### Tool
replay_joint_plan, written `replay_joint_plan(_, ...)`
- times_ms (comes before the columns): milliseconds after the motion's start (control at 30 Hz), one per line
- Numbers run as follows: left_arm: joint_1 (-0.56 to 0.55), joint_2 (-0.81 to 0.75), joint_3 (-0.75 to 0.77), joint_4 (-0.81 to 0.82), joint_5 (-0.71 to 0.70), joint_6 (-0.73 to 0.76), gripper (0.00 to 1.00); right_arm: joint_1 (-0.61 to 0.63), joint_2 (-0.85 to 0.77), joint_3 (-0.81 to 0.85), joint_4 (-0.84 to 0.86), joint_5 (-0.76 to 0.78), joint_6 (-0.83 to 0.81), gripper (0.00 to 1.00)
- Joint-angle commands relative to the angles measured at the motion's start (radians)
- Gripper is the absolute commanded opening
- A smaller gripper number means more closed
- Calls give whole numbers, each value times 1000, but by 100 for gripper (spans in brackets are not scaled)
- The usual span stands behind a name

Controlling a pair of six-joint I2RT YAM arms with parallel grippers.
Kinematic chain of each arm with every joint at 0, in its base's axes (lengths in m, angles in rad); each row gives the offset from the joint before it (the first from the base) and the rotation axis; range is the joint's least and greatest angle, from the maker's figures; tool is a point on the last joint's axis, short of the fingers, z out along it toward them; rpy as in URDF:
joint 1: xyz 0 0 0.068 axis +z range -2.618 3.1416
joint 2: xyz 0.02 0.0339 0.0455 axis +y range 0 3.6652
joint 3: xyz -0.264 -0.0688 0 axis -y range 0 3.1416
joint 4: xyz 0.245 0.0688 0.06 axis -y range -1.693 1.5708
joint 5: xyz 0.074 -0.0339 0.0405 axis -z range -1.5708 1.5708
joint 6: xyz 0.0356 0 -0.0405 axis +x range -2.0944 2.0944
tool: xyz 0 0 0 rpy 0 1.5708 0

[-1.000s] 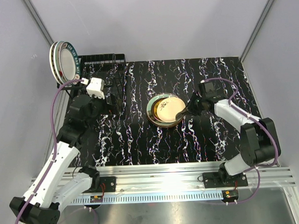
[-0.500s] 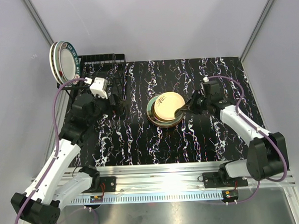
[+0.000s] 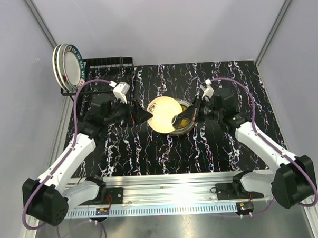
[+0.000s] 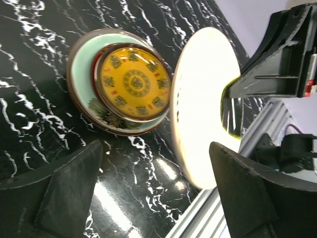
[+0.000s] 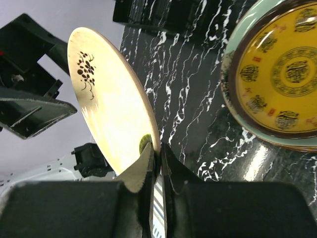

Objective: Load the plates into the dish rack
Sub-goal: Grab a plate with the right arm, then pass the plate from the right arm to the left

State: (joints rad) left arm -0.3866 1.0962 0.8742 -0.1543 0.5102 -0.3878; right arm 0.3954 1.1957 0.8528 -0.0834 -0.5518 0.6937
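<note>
On the overhead view, the cream plate (image 3: 161, 114) at centre is washed out by glare, but a dark pattern can be made out. The stack (image 3: 183, 129) beneath is largely covered by it and by the right gripper (image 3: 176, 120). Lettering on the plates (image 3: 67, 65) in the dish rack (image 3: 110, 66), upper left, is too small to be read. On the right wrist view, the yellow plate (image 5: 282, 74) is cut off at the right edge. On the left wrist view, the fingers (image 4: 64, 193) of the left gripper (image 4: 156, 151) are cropped at the bottom.

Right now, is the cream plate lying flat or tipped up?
Tipped up a little: the cream plate is held closer to level than on edge, its rim pinched by the right end effector, beside the yellow plate.
</note>
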Motion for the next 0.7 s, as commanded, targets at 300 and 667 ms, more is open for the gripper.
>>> replay_joint_plan(300,-3,25,11,84,119,-29,47,45,-22,20,146,-56,20,0)
replay_joint_plan(667,-3,31,28,49,97,-16,0,76,7,29,143,-34,15,34)
